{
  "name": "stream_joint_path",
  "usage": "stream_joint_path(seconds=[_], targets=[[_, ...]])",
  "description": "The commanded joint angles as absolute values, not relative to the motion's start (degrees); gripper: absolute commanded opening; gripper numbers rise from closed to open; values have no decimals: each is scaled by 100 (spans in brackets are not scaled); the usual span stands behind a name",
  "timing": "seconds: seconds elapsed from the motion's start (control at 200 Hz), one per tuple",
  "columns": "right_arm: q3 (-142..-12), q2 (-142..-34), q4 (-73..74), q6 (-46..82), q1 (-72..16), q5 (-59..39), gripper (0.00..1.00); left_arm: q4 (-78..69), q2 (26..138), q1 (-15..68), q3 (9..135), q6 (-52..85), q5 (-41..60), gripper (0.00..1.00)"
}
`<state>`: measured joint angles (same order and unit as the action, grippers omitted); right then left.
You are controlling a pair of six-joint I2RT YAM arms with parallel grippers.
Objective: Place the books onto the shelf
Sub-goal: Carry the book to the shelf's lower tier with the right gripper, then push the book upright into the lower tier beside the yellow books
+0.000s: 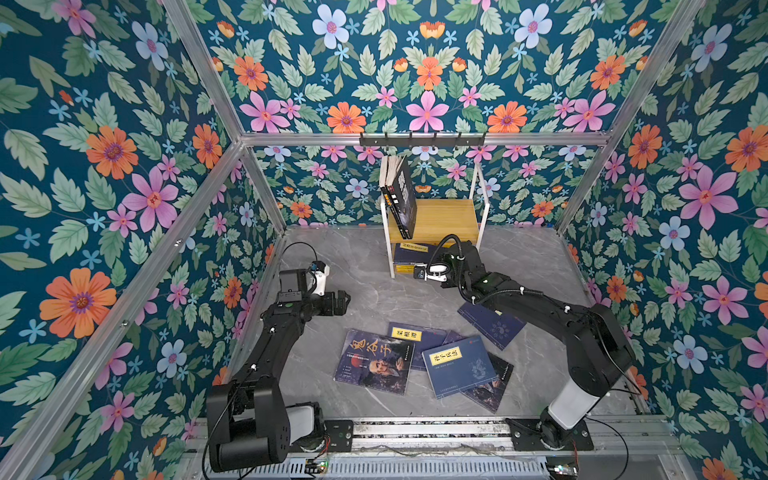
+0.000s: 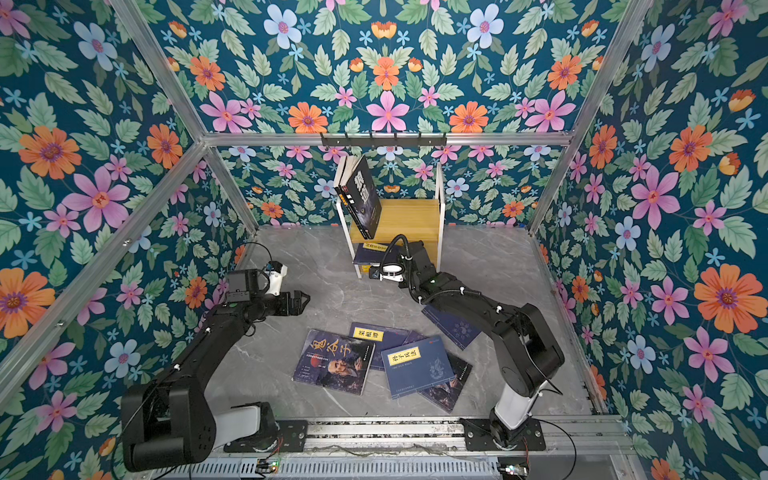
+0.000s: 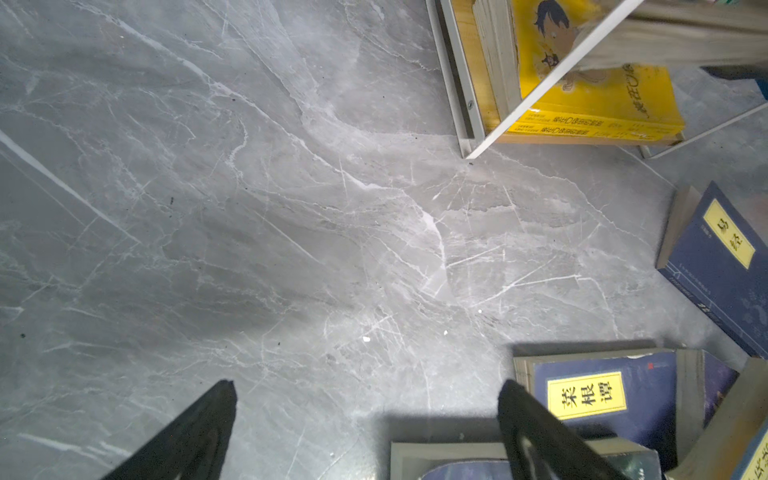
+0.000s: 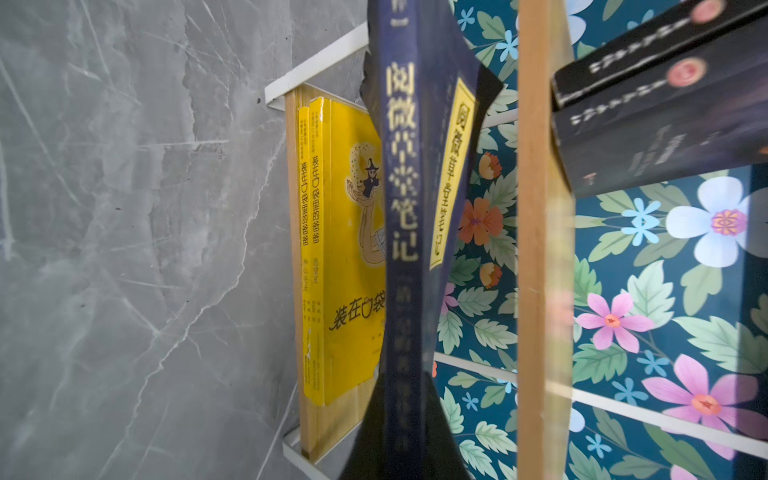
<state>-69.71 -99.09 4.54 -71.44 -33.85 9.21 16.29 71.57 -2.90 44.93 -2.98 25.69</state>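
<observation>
A: status on the books?
B: right claw (image 4: 405,432) is clenched on the spine of a navy book (image 4: 403,187) with a yellow title label, centre of the right wrist view. The book is inside the lower tier of the shelf (image 1: 444,218), just over the yellow books (image 4: 349,249) lying flat there. Can't tell if it touches them
A: upper tier?
B: a few dark books (image 1: 401,195) lean left against the shelf's side, upper centre of both top views
A: what's left to move?
B: several lie flat on the bench (image 1: 374,286), lower centre. There's a portrait-cover book (image 1: 376,361), navy ones (image 1: 457,365) overlapping to its right, and another navy one (image 1: 494,326) partly under the right arm (image 1: 540,303)
A: left side?
B: left claw (image 3: 365,390) is released, jaws wide with nothing between them. It hovers over bare bench left of the pile, well apart from the shelf
A: so which step?
B: looks like mid-insertion of the navy book. I'd say the next move is to slide it deeper, lower it onto the yellow stack, let go and back straight out. Its cover flares off the pages, so it could snag the board above. Left claw looks placed to take the pile's near book after that
</observation>
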Motion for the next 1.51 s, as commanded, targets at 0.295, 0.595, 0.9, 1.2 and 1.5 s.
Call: stream_joint_path(seconds=[0.295, 0.595, 0.9, 1.2, 1.5], targets=[[-7127, -10631, 955, -7402, -3128, 532, 8, 1513, 7155, -292, 4483, -307, 2656, 100], [-7458, -10951, 544, -7342, -3046, 351, 37, 1515, 7172, -289, 4503, -308, 2664, 100], [-7994, -11227, 312, -7158, -2918, 507, 15, 1488, 7196, -298, 4478, -308, 2704, 100], [-8039, -11334, 29, -7090, -2916, 377, 35, 1485, 7207, -296, 4476, -327, 2704, 100], [-8082, -10940, -966, -6561, -2977, -594, 60, 1478, 7277, -299, 4509, -325, 2716, 100]])
